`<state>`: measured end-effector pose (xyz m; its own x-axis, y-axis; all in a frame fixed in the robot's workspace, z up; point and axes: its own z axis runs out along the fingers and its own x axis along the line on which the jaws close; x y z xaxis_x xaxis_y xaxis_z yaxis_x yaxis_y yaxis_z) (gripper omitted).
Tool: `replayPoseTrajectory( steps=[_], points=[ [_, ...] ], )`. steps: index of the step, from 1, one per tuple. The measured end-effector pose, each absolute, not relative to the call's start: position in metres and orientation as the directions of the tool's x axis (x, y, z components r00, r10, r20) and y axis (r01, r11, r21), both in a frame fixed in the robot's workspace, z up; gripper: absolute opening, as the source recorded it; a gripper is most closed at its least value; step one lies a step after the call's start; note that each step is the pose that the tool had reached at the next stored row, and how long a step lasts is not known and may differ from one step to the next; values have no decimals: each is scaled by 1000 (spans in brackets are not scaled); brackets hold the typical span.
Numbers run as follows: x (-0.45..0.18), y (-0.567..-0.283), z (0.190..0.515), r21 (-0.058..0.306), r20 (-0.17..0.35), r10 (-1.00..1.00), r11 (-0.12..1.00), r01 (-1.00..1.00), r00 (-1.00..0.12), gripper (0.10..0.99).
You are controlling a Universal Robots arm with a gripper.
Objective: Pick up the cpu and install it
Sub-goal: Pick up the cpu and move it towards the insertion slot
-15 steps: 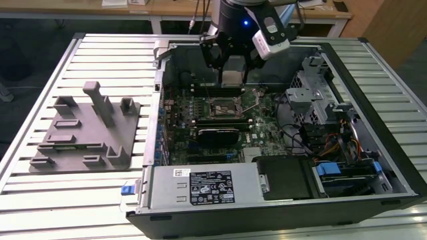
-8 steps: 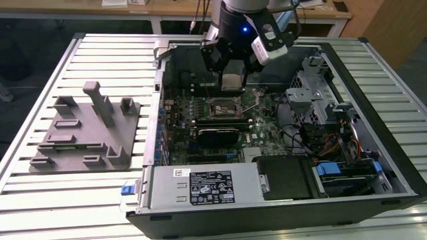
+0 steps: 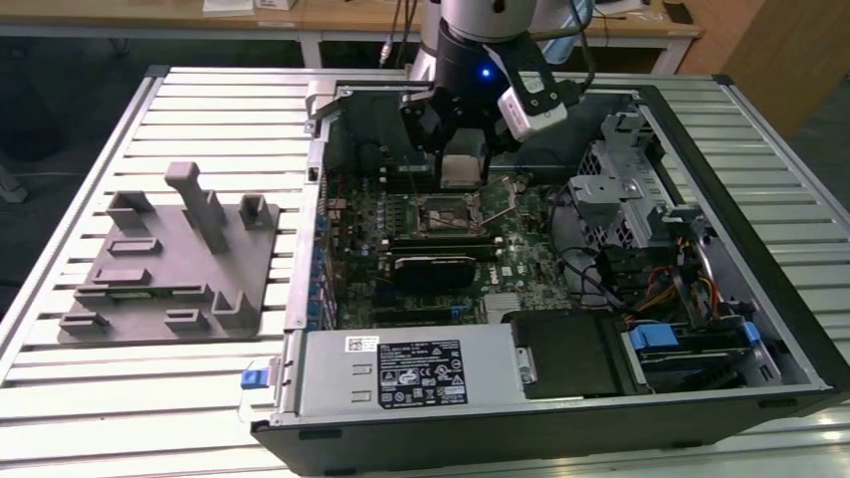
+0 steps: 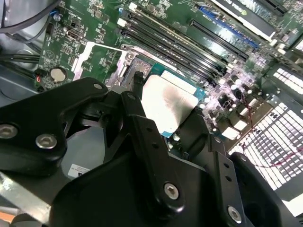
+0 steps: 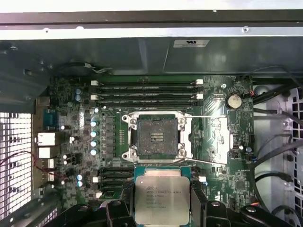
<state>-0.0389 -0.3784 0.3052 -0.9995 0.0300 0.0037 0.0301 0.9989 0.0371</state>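
Observation:
The cpu [image 5: 162, 198], a thin square chip with a pale silver top, hangs between the black fingers [image 5: 199, 201] of my gripper [image 5: 162, 208], which is shut on its two opposite edges. In the second wrist view the cpu [image 4: 170, 101] sits tilted in the gripper [image 4: 166, 113], above the green motherboard. In the exterior view the gripper [image 3: 461, 167] holds the cpu [image 3: 461, 171] inside the open computer case, a short way above and behind the socket [image 3: 448, 211]. The socket [image 5: 157, 137] lies bare in its metal frame, with nothing in it.
The black computer case [image 3: 743, 329] lies open on a slatted metal table [image 3: 199, 110]. Inside it stand a drive cage [image 3: 624, 189], loose cables [image 3: 664, 289] and a power supply [image 3: 398, 373]. Memory slots [image 5: 147, 92] run beside the socket. A grey plastic fixture [image 3: 173, 259] stands at the exterior view's left.

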Motion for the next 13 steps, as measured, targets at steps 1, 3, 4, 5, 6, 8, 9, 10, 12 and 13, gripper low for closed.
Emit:
replayPoseTrajectory(
  steps=[1,3,4,5,6,8,9,10,12,13],
  points=[
    [-39,-378,303,37,4,30,999,30,-1000,553],
    [-39,-376,300,37,4,30,999,30,-1000,553],
    [-39,-376,298,37,4,30,999,30,-1000,553],
    [-38,-375,296,37,4,30,999,30,-1000,553],
    [-38,-374,294,37,4,30,999,30,-1000,553],
    [-38,-373,291,37,4,30,999,30,-1000,553],
    [-38,-373,289,37,4,30,999,30,-1000,553],
    [-37,-372,287,37,4,30,999,30,-1000,553],
    [-36,-371,283,37,4,30,999,30,-1000,553],
    [-36,-371,282,37,4,30,999,30,-1000,553]
  ],
)
